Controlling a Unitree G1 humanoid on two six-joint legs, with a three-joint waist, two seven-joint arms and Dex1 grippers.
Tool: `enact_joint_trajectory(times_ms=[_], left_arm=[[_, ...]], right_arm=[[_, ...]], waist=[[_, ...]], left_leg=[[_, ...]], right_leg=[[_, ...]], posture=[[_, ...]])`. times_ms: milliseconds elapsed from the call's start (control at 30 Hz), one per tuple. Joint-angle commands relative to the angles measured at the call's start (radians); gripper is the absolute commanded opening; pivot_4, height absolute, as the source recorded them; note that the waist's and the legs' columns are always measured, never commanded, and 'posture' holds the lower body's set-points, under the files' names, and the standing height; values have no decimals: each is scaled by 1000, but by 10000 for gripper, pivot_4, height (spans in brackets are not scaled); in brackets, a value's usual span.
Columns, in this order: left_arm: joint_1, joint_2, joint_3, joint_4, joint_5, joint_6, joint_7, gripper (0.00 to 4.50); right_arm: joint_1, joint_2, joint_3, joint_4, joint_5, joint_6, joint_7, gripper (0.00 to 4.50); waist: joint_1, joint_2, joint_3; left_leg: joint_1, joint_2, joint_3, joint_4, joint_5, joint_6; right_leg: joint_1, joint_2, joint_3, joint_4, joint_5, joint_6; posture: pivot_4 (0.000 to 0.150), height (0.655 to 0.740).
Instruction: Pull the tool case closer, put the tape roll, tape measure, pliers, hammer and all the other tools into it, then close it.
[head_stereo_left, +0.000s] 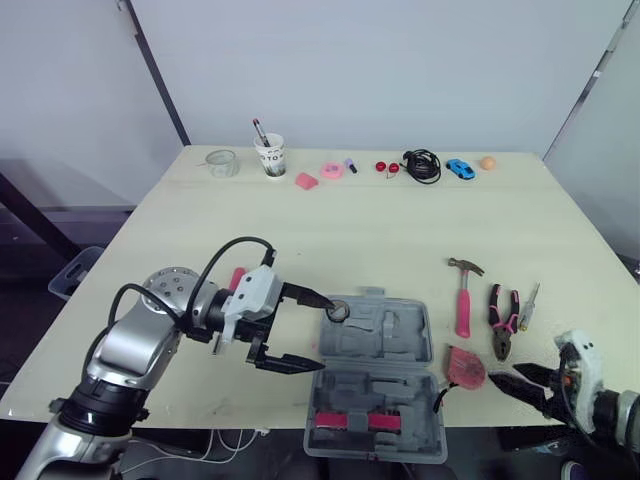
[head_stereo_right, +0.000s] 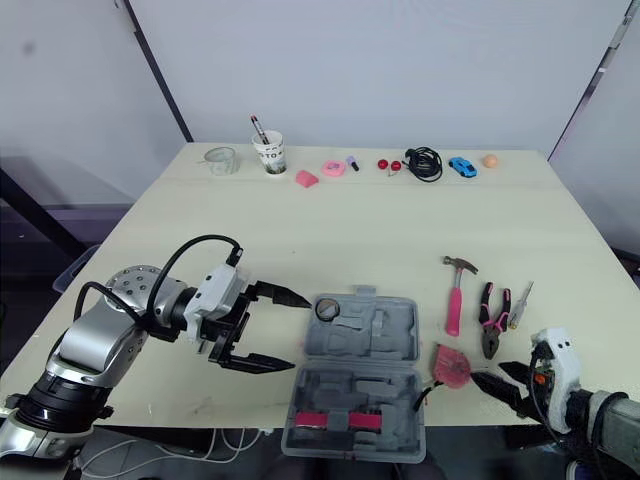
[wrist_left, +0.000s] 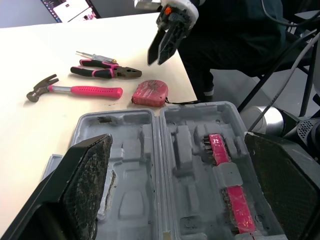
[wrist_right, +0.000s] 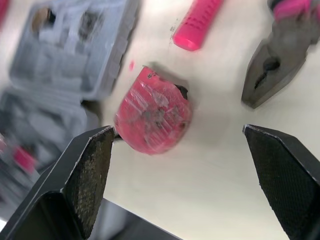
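The grey tool case (head_stereo_left: 375, 375) lies open near the table's front edge, its near half holding a pink bit strip (head_stereo_left: 350, 422). A dark tape roll (head_stereo_left: 338, 310) sits at the case's far left corner. My left gripper (head_stereo_left: 305, 332) is open at the case's left side, one fingertip beside the roll. To the right of the case lie the pink tape measure (head_stereo_left: 465, 367), the pink-handled hammer (head_stereo_left: 462, 295), the pliers (head_stereo_left: 502, 320) and a thin screwdriver (head_stereo_left: 528, 305). My right gripper (head_stereo_left: 525, 385) is open just right of the tape measure (wrist_right: 152, 117), empty.
Along the far edge stand a clear jar (head_stereo_left: 221, 162), a paper cup with a pen (head_stereo_left: 269, 155), small pink items (head_stereo_left: 306, 181), red balls (head_stereo_left: 386, 167), a black cable (head_stereo_left: 422, 165), a blue toy car (head_stereo_left: 460, 168) and an orange ball (head_stereo_left: 487, 162).
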Motion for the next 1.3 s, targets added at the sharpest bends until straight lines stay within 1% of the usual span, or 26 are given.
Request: enact_joint_trajectory(times_ms=[33,100,167,367,500,633,1000,1300], left_arm=[[-11,9,30,-8,-25,-11,-10,45000],[-16,9,27,-6,-23,-21,-19,45000],[-19,11,25,-10,-22,-25,-25,45000],[-21,8,33,-44,-47,-7,-21,45000],[-20,6,38,-71,-72,13,-1,45000],[-10,11,38,-87,-76,18,8,45000],[0,19,40,-88,-78,11,15,45000],[-5,24,36,-70,-70,-4,7,45000]], right_arm=[[-25,0,63,3,-183,-256,121,43469],[-65,25,106,63,-274,-425,191,43469],[-111,33,149,135,-337,-511,245,43469],[-218,53,217,288,-434,-607,322,43469],[-269,79,245,363,-491,-623,316,43469],[-300,102,256,406,-511,-631,319,43469],[-328,151,251,457,-544,-613,302,43469],[-336,167,248,484,-557,-618,296,43469]], waist=[[0,0,0],[0,-1,0],[1,-1,0],[6,0,1],[5,0,1],[5,0,1],[5,0,1],[4,0,1]], left_leg=[[0,0,0,0,0,0],[0,0,0,0,0,0],[0,0,1,0,0,0],[0,-1,1,1,0,0],[0,-1,1,1,0,0],[0,-1,1,1,0,0],[0,-1,1,1,0,0],[1,-1,2,1,0,0]], right_leg=[[0,0,0,0,0,0],[0,0,0,0,0,0],[0,0,0,0,0,0],[0,0,0,0,0,-1],[0,0,0,0,0,-1],[0,0,0,1,0,-1],[0,0,0,1,0,-1],[0,0,0,1,0,-1]], posture=[[1500,7400],[1500,7400],[1500,7400],[1500,7400],[1500,7400],[1500,7400],[1500,7400],[1500,7400]])
